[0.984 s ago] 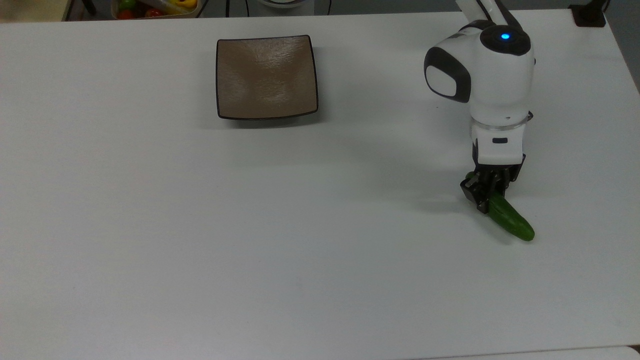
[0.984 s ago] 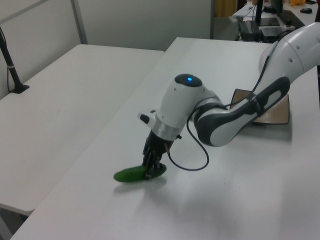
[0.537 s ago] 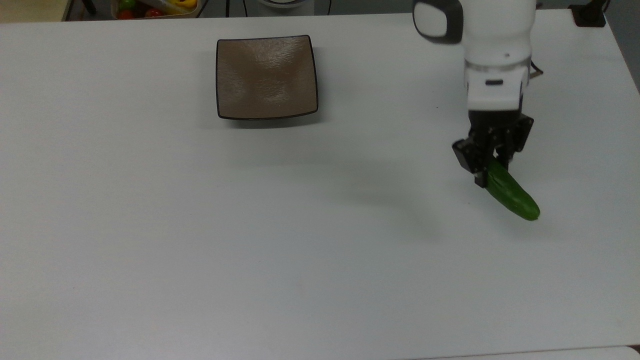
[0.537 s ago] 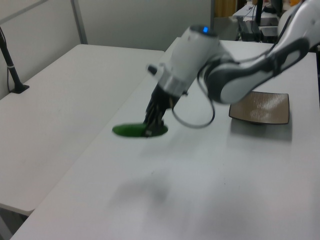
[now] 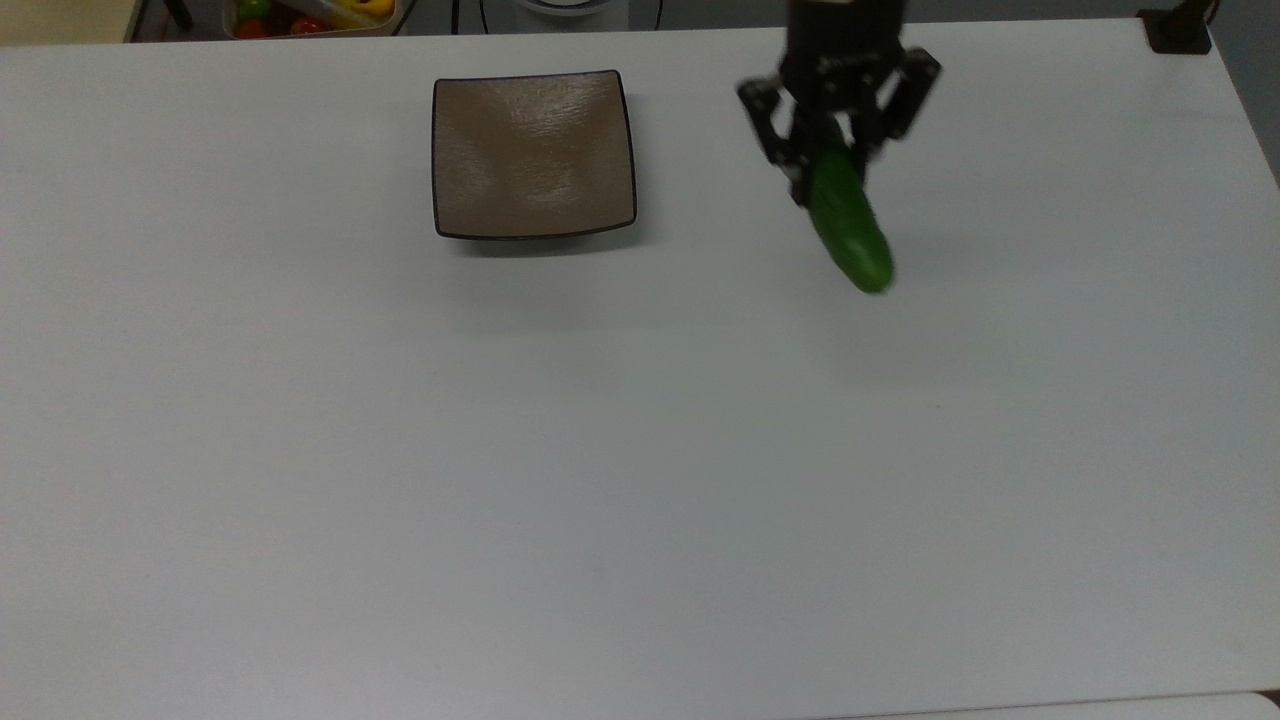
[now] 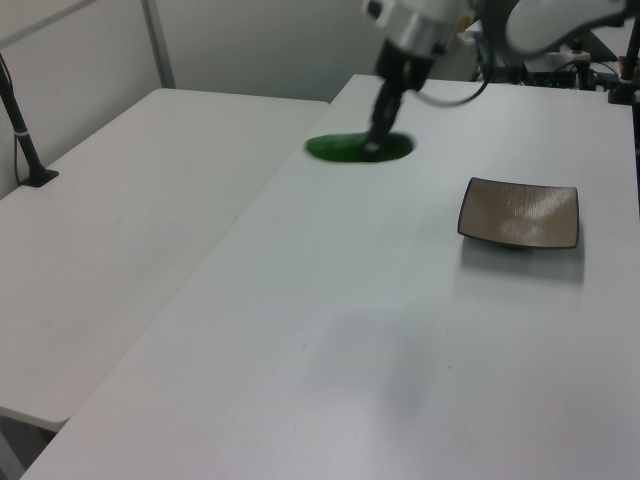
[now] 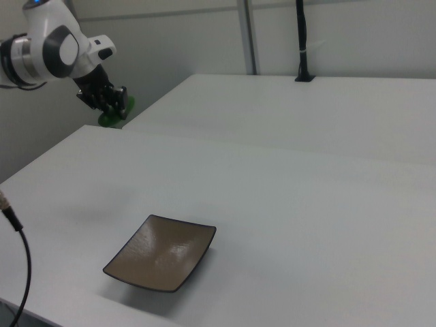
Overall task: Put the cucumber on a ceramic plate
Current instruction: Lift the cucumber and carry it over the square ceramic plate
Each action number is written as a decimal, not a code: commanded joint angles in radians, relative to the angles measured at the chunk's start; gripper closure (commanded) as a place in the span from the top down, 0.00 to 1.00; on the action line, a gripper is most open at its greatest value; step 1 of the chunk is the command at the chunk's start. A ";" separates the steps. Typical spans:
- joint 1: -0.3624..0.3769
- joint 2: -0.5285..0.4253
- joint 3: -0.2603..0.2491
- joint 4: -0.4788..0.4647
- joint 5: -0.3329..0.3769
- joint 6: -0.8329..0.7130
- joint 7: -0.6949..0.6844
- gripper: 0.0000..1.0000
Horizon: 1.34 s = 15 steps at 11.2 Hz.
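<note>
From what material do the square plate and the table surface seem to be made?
The ceramic plate looks like glazed ceramic: glossy brown, with bright reflections, brushed streaks and a thin dark rim. The table seems to be white laminate or painted board, matt and smooth; the exact material cannot be told.

Even, bright overhead light falls on the white bench (image 5: 400, 450). Soft glare streaks the ceramic plate (image 5: 533, 153), which casts a faint shadow along its near edge. The gripper (image 5: 838, 140) and cucumber (image 5: 850, 225) are motion-blurred in the top view and left view.
</note>
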 commanded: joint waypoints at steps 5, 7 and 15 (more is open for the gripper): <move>-0.165 -0.303 -0.014 -0.306 0.019 -0.381 -0.115 0.00; -0.199 -0.321 -0.014 -0.406 0.019 -0.367 -0.139 0.00; -0.303 -0.365 -0.028 -0.824 0.017 0.149 -0.141 0.00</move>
